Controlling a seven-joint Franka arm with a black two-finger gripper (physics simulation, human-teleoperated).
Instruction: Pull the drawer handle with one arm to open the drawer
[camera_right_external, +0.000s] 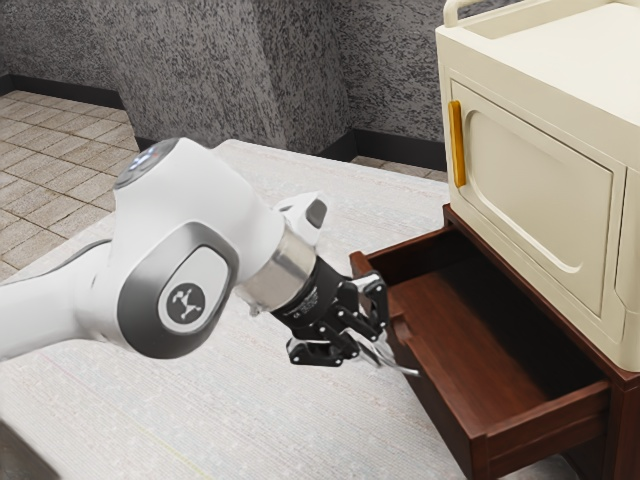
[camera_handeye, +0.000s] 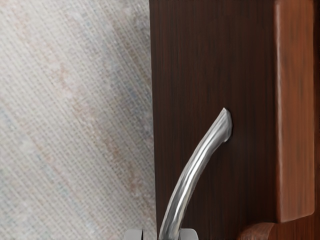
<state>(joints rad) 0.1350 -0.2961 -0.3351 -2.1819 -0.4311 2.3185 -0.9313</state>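
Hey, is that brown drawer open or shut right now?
Open: the drawer juts out beyond the cream cabinet above it, and its inside floor is in plain sight.

Surroundings, exterior view:
Cream cabinet (camera_right_external: 545, 195) at the exterior view's right, upright amber handle (camera_right_external: 457, 143) on its front; pale streaked tabletop (camera_right_external: 110, 400), near to middle; speckled grey walls (camera_right_external: 200, 65), dark baseboard (camera_right_external: 405, 151), far; tiled floor (camera_right_external: 50, 150), far left.

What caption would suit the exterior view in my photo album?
A white robot arm with its tool at the silvery handle of an open brown drawer, beneath a cream cabinet.
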